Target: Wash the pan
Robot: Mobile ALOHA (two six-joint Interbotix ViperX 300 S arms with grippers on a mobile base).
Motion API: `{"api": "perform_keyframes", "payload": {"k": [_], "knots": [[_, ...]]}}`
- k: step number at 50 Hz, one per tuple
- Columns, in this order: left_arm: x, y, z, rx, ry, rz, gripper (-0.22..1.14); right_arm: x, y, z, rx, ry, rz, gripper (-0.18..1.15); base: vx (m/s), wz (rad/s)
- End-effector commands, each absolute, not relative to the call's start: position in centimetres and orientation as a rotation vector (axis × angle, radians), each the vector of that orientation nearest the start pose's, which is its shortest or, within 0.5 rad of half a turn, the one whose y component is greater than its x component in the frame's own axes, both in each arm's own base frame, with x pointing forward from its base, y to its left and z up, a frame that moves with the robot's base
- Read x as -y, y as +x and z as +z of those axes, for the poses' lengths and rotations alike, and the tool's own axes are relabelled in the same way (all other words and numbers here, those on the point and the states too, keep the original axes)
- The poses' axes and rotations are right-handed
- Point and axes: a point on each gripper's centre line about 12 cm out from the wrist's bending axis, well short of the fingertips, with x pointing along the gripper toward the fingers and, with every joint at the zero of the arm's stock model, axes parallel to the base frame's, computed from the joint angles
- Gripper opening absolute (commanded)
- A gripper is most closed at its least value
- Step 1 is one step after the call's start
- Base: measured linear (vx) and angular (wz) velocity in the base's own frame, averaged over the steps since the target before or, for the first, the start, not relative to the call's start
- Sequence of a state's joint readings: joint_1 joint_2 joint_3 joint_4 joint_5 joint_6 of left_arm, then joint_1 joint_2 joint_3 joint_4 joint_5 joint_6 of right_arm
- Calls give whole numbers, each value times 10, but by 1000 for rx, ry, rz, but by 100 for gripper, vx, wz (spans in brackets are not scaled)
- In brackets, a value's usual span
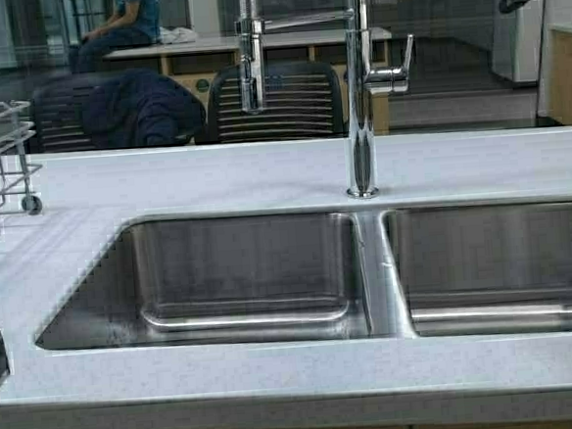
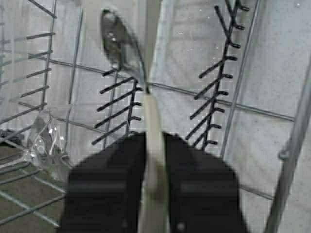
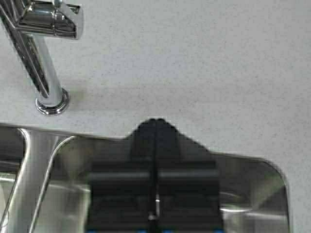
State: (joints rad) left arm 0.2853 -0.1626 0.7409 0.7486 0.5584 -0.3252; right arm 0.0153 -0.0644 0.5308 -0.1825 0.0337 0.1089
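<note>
In the left wrist view, a spoon with a thin cream handle, standing upright among the dark tines of the wire dish rack (image 2: pixel 221 73). Not to be found in the high view, where only a corner of that rack shows at the far left of the worktop (image 1: pixel 263 172). Between the fingers of the left pincer (image 2: pixel 154 141), black and now opening around the pale handle. Just beyond, by the same row of tines, the shiny bowl of that same spoon.

Further out, the double sink (image 1: pixel 373 267), both basins bare and dry-looking, with the tall chrome faucet (image 1: pixel 358 92) rising behind the divider and its lever (image 1: pixel 400 67) on the right side. Over the right basin's back edge, the right pincer (image 3: pixel 155 124), tips pressed together on nothing, waiting. Beyond the worktop, dark chairs and a seated person in the background.

Judged by all this, the letting-go step: spoon between opening fingers at the rack, no washing begun, no water running. Next, presumably, a straight lift of the left pincer to clear the tines without snagging the spoon, then a move rightward across the worktop. Likely also a job for the right pincer: spreading, then nudging the lever.
</note>
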Motion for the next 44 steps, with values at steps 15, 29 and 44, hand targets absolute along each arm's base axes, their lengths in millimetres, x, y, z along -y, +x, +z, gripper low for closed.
{"api": "perform_keyframes", "payload": {"k": [15,29,44], "knots": [[-136,304,194,-1078,334,452,101,-6,412,247,-473,-77,29,6,0,0],[-136,307,198,-1059,315,455,101,-6,412,244,-479,-77,30,6,0,0],[-130,312,236,-945,304,467,101,-6,413,239,-491,-77,30,6,0,0]]}}
